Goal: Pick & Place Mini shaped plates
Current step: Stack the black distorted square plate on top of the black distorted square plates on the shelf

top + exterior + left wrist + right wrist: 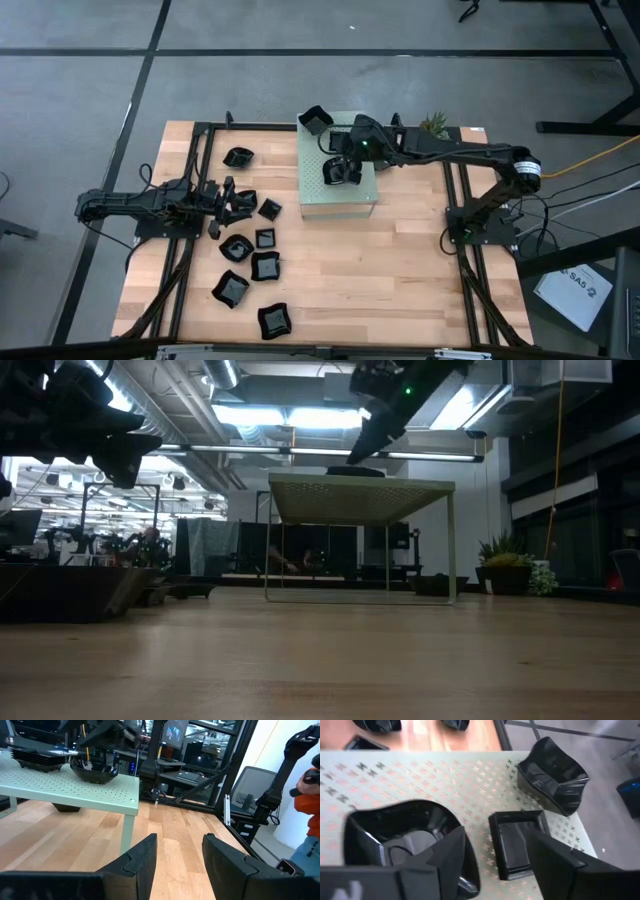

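Note:
Several glossy black mini plates (265, 265) lie on the wooden table's left half. More sit on the pale green perforated box (338, 200): a tilted plate at its far left corner (316, 120) (552, 772), a wavy-rimmed dish (405, 840) and a small square plate (517, 842). My right gripper (345, 165) (502, 860) hangs open just above the box top. The square plate lies below the gap between its fingers, and the wavy dish is beside one finger. My left gripper (235, 200) (180, 855) is open above the table, among the loose plates left of the box. My right gripper comes at the box top slanting down from the right. One finger (452, 855) stands in front of the wavy dish's rim (445, 820), and I cannot tell whether it touches it. The dish rests flat on the box.
The box stands on thin legs (127, 827) with open space beneath it (360, 550). A small spiky plant (433, 123) sits by the table's far edge, right of the box. Bare wood lies on the table's right and near parts. A person in orange (307, 785) is beyond the table.

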Controlling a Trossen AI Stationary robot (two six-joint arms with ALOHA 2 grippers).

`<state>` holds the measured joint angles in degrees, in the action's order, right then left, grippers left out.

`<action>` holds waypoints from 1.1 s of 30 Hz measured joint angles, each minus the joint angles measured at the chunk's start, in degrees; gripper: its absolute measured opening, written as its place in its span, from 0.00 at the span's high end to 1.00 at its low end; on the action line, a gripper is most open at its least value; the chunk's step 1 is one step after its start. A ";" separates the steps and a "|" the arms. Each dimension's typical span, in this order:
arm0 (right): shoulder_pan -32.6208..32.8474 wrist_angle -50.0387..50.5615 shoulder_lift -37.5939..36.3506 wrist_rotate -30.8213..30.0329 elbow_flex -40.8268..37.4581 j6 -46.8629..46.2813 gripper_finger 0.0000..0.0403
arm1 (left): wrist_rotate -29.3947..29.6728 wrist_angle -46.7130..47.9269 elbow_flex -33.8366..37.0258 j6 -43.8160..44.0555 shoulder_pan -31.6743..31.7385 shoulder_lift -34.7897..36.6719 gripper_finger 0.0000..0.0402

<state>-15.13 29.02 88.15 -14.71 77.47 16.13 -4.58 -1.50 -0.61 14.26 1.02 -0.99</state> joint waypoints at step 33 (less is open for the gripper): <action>27.13 6.46 -1.63 9.83 0.00 -10.22 0.38 | 0.02 0.00 0.01 0.00 0.00 -0.02 0.62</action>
<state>12.00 35.48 86.52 -4.89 77.47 5.91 -4.56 -1.50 -0.60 14.26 1.02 -1.02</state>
